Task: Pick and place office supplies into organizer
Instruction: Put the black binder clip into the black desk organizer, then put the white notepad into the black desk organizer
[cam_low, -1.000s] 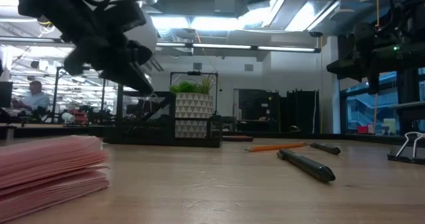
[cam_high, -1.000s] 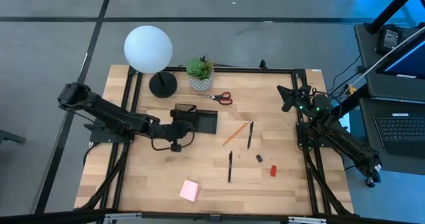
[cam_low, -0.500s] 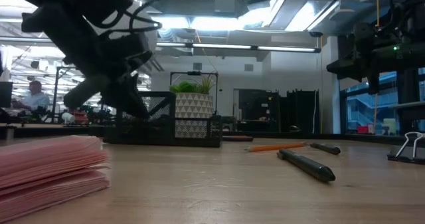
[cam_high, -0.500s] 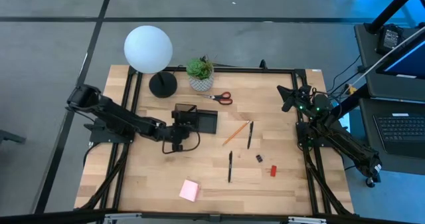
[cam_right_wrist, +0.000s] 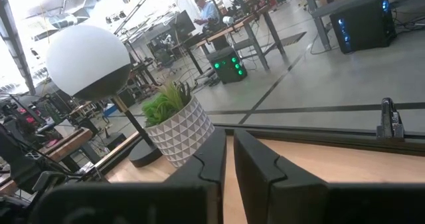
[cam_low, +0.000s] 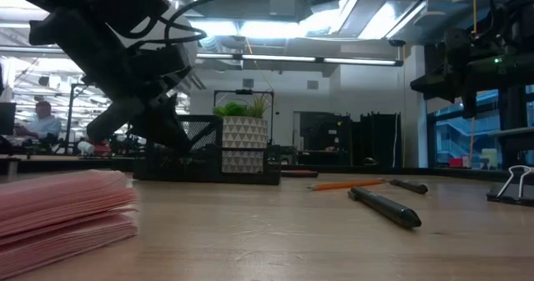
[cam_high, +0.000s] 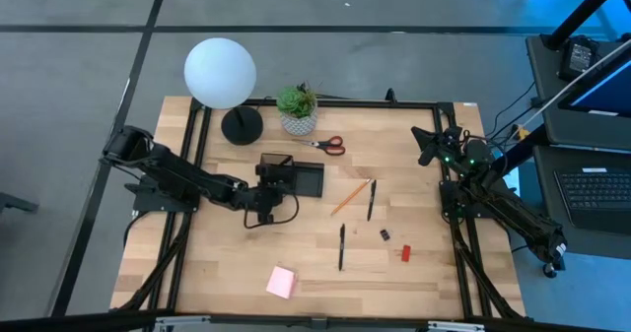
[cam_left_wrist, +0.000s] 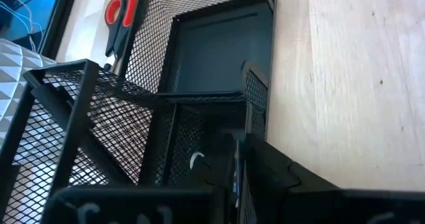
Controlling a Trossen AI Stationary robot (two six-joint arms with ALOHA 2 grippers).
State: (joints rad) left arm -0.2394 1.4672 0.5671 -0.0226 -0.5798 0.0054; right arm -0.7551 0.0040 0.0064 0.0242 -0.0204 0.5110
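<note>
The black mesh organizer (cam_high: 293, 177) stands on the wooden table, left of the middle; the low view shows the organizer (cam_low: 209, 152) in front of the plant. My left gripper (cam_high: 266, 202) is low at its near-left corner, fingers shut, right at the mesh wall (cam_left_wrist: 255, 101). Loose on the table lie red-handled scissors (cam_high: 330, 145), an orange pencil (cam_high: 347, 196), two black pens (cam_high: 371, 199) (cam_high: 341, 246), a black clip (cam_high: 385, 234), a red block (cam_high: 404, 253) and a pink sticky-note pad (cam_high: 282, 282). My right gripper (cam_high: 424, 145) waits shut above the table's right edge. My left gripper (cam_left_wrist: 238, 174) has its shut fingers against or just short of the organizer's near mesh wall, slanting down from the table's left. Whether they touch the mesh I cannot tell, because the fingers themselves cover that spot. The organizer stands flat on the table.
A round white lamp (cam_high: 221, 73) on a black base (cam_high: 242, 125) and a potted plant (cam_high: 297, 108) stand at the far edge behind the organizer. A black frame runs around the table. People and desks show in the room beyond.
My left gripper has come down toward the table at the organizer's near-left corner, tipping forward, then held nearly still. The organizer and the loose supplies lie where they were.
</note>
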